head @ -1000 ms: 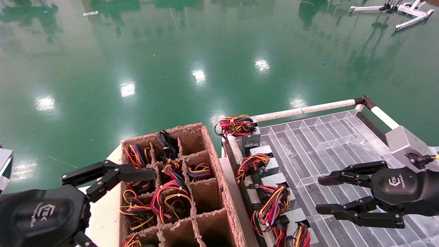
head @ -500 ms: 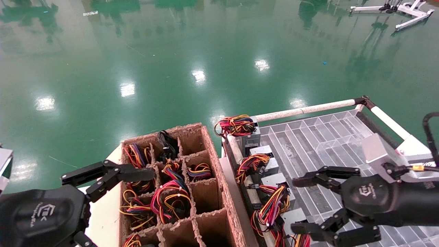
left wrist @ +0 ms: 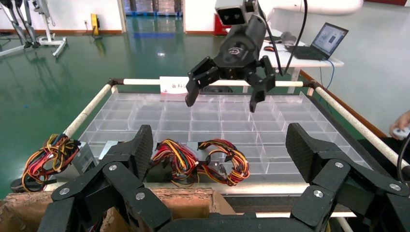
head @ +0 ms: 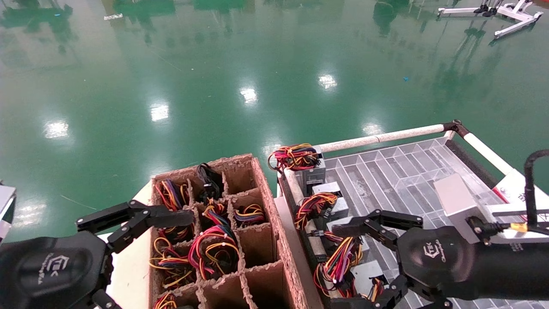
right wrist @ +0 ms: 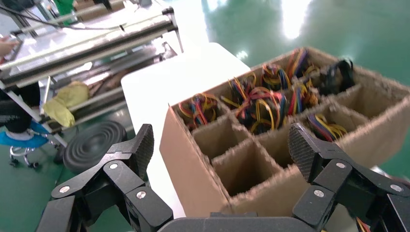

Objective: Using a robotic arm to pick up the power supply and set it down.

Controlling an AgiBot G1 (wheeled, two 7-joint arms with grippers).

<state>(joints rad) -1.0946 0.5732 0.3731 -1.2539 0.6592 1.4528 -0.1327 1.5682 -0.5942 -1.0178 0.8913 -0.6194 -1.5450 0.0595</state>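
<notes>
The right gripper (head: 364, 262) has its jaws spread wide apart and empty, one finger (head: 377, 221) reaching over the row of units and the other low at the view's bottom edge, so the span brackets the power supply (head: 348, 226) at the near end of the clear divided tray (head: 411, 171). That power supply lies just ahead of and below the jaws, a grey box whose tied wire bundle (head: 341, 259) spills toward the tray's left rail; its long axis appears to run across the tray, roughly in line with the jaw opening, though the wires hide much of the body. The right arm is plainly the nearer one. The left gripper (head: 141, 223) hovers open over the brown cardboard divider box (head: 274, 214), well apart from the tray, and looks idle. In the left wrist view the right gripper (left wrist: 226, 92) hangs above the tray's far side with fingers splayed. Against the frame a second ago, the right gripper has swept from the tray's right side leftward across the compartments and risen a little on its way toward the row of supplies, while the left gripper, the box and the supplies have not shifted. My judgement is that the approach is nearly done and that closing on the grey case, not the loose wires, is what matters next.
</notes>
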